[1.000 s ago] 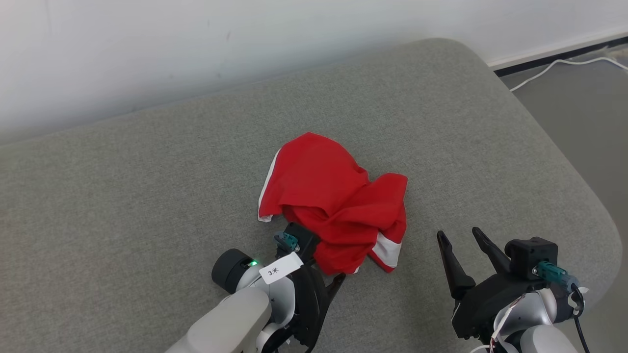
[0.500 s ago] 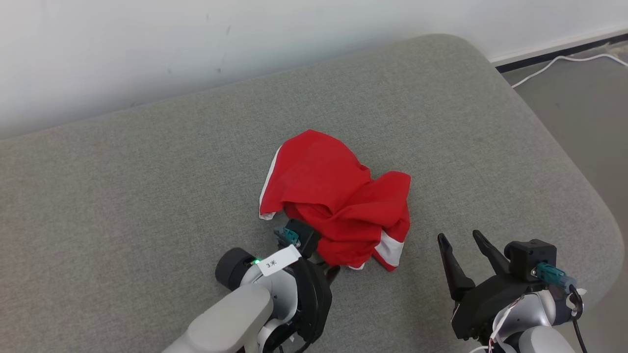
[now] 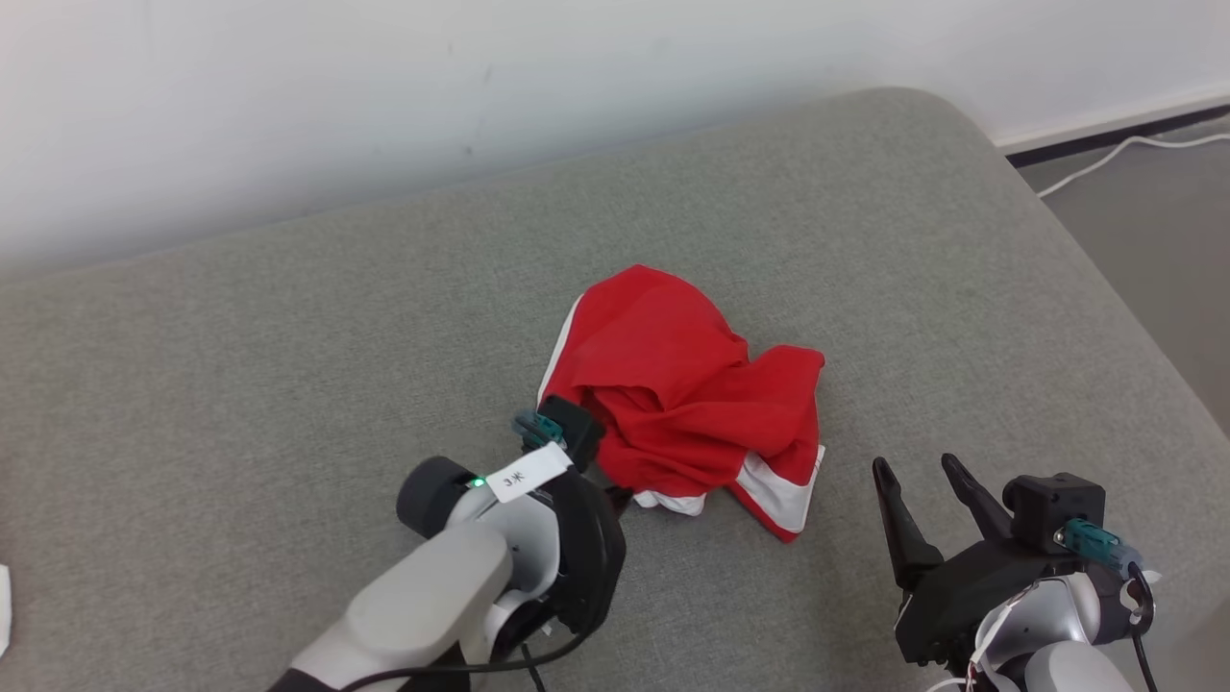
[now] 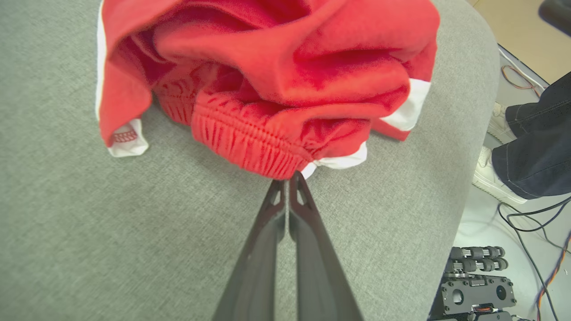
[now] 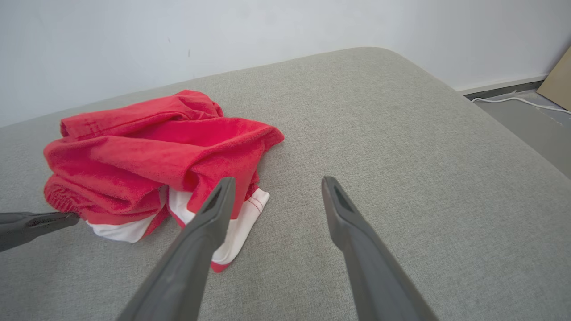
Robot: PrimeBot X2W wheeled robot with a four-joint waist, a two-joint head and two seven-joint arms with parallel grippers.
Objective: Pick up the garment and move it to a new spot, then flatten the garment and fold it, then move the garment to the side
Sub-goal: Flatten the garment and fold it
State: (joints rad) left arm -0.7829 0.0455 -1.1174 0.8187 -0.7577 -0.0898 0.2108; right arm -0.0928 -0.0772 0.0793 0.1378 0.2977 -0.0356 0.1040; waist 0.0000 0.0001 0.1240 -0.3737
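The garment (image 3: pixel 692 404) is a crumpled pair of red shorts with white trim, lying mid-way across the grey cushion (image 3: pixel 288 336). In the left wrist view its elastic waistband and a white hem (image 4: pixel 285 80) draw down to a point at my left gripper (image 4: pixel 290 176), whose fingers are shut on that near edge. From the head view the left gripper (image 3: pixel 620 495) sits at the garment's lower left, mostly hidden under its wrist. My right gripper (image 3: pixel 913 463) stands open and empty to the right of the garment (image 5: pixel 147 151). In its own view the right gripper (image 5: pixel 277 179) is just short of the white trim.
A white wall runs behind the cushion. The cushion's rounded right edge drops to the floor, where a white cable (image 3: pixel 1105 159) lies. A person's dark trouser leg and white shoe (image 4: pixel 535 147) stand beside the robot's base (image 4: pixel 477 285). A white scrap (image 3: pixel 3 596) shows at the far left.
My left gripper has gone from open to shut at the garment's near edge, and a white hem now shows there. The head camera has shifted. The right gripper stays open.
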